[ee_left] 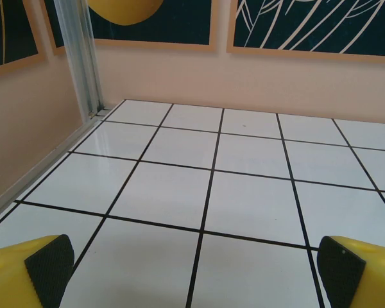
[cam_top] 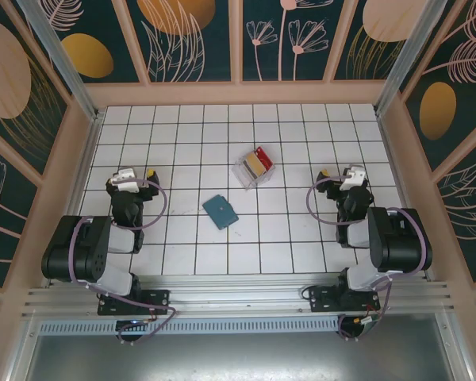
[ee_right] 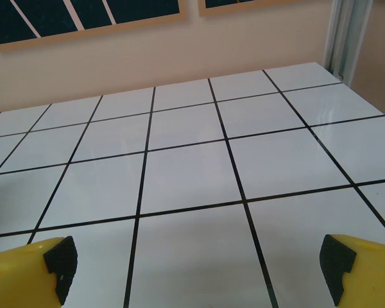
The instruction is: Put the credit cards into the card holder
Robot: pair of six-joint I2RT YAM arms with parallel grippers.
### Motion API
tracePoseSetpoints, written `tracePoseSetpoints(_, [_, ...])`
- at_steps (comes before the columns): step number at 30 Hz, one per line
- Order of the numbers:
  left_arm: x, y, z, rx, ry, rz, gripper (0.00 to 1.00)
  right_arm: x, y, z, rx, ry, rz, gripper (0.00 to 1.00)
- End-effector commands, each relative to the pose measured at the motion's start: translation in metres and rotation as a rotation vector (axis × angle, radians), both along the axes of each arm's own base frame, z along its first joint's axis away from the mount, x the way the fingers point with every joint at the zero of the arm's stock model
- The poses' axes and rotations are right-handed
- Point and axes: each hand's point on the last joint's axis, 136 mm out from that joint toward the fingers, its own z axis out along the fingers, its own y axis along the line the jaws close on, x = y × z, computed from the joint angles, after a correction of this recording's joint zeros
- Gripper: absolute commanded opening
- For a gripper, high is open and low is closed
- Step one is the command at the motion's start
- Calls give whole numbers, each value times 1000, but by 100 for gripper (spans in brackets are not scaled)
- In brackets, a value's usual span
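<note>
On your left, the left tool [cam_top: 147, 175] sits low over the white tiled bench [cam_top: 190, 143], near the left wall and pointing towards the back wall. In the left wrist view its tool [ee_left: 196, 276] is spread wide. You see one black pad [ee_left: 49, 266] at each lower corner of the picture on its yellow finger, with bare tiles between them and nothing pinched.

Moving right, the card holder [cam_top: 220, 211] lies flat on the bench just left of centre. It is a teal rectangle turned at an angle to the tile lines, closed, and well apart from both tools.

Beyond it and a little to the right, nearer the back wall, stands the clear tray [cam_top: 242, 175], also skewed to the grid. The credit cards [cam_top: 257, 163] lie inside it. A red one is at the right end and a yellow-tan one sits next to it on the left side. You cannot tell from above how many there are. The tray and the card holder do not touch.

On your right, the right tool [cam_top: 332, 178] mirrors the left one, low over the bench near the right wall and pointing towards the back wall. In the right wrist view this tool [ee_right: 199, 266] is likewise spread wide, its black pads [ee_right: 337, 266] at the lower corners and only bare tiles between them.
</note>
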Motion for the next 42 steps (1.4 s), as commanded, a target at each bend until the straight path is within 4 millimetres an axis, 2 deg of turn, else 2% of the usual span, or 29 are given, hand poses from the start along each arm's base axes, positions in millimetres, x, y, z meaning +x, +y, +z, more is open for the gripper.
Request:
tracePoseSetpoints(1, [4, 0, 9, 12, -28, -7, 99, 4, 1, 8, -9, -23, 19, 99])
tracePoseSetpoints(31, [2, -1, 11, 20, -38, -17, 99, 4, 1, 10, -15, -32, 10, 99])
tracePoseSetpoints(33, [0, -8, 17, 30, -49, -58, 99, 6, 4, 21, -35, -39, -6, 99])
tracePoseSetpoints(36, [2, 2, 33, -14, -8, 5, 99, 15, 7, 49, 20, 39, -13, 99])
tracePoseSetpoints(39, [7, 15, 55, -159, 86, 114, 99, 17, 24, 87, 95, 40, 77, 99])
tracePoseSetpoints(41, [5, 22, 64, -266, 118, 184, 99, 18, 32, 99, 177, 69, 107, 99])
tracePoseSetpoints(42, [6, 18, 66, -296, 120, 167, 99, 19, 35, 100, 218, 103, 109, 99])
